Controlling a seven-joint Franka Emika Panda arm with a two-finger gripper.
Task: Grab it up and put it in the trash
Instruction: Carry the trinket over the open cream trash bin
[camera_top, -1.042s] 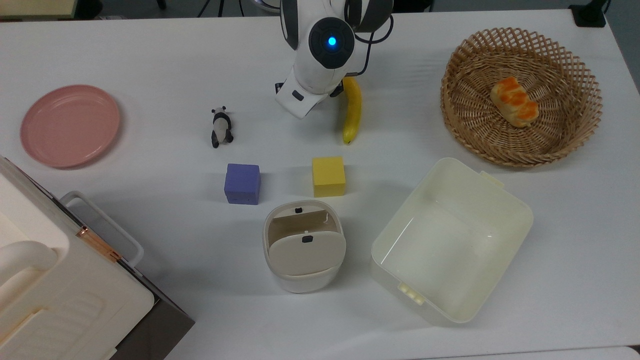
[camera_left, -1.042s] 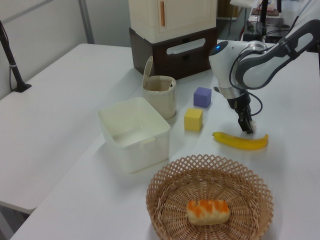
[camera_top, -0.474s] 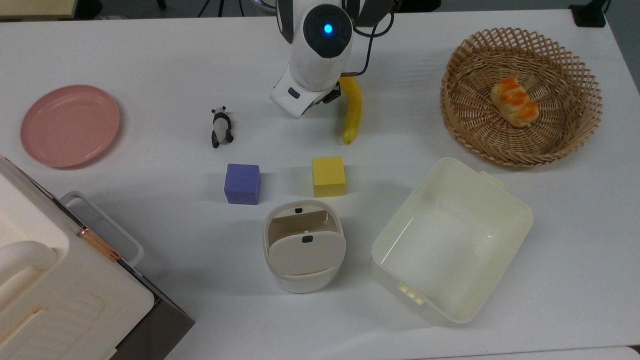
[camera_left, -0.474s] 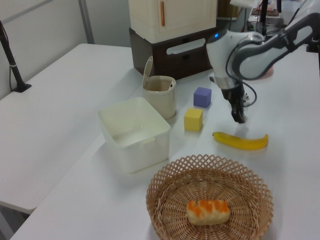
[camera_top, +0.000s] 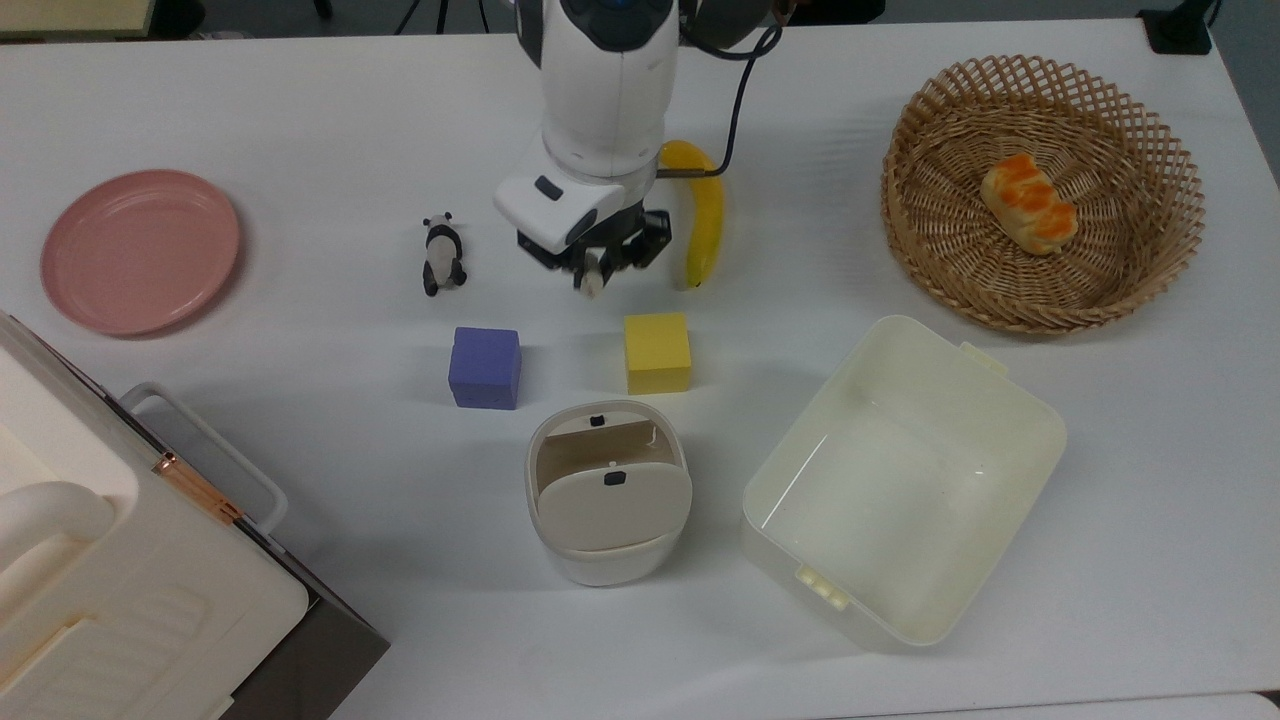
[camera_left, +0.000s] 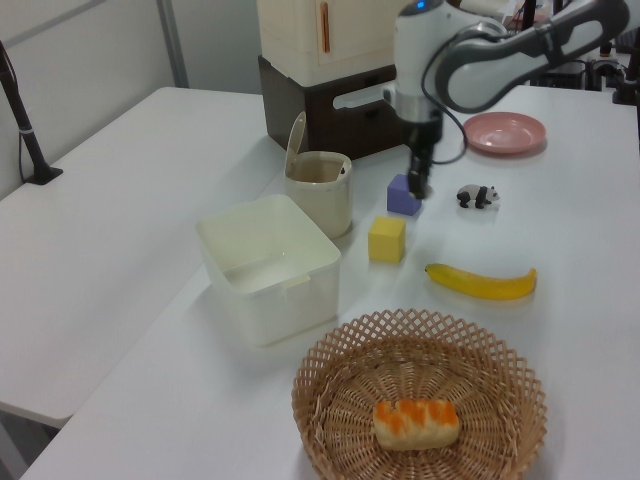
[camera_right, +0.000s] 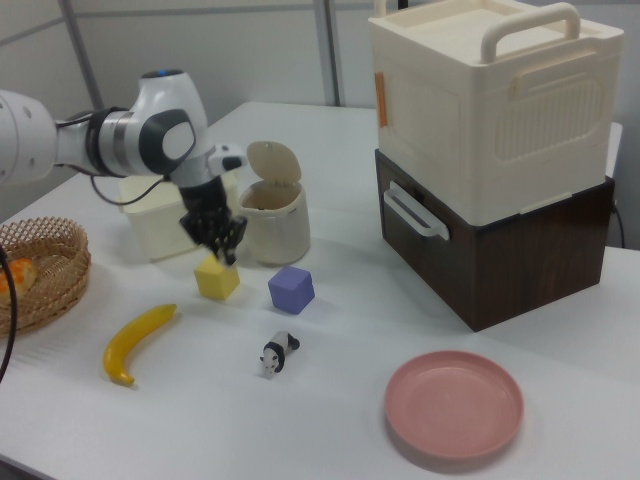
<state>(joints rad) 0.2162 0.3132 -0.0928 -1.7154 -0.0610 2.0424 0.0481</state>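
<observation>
gripper w/ paper wad, above table, near yellow cube

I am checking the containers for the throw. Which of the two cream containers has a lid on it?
The small rounded trash bin, below the purple cube in the top view, carries a swing flap lid; the larger rectangular tub on the top view's right is open.
</observation>
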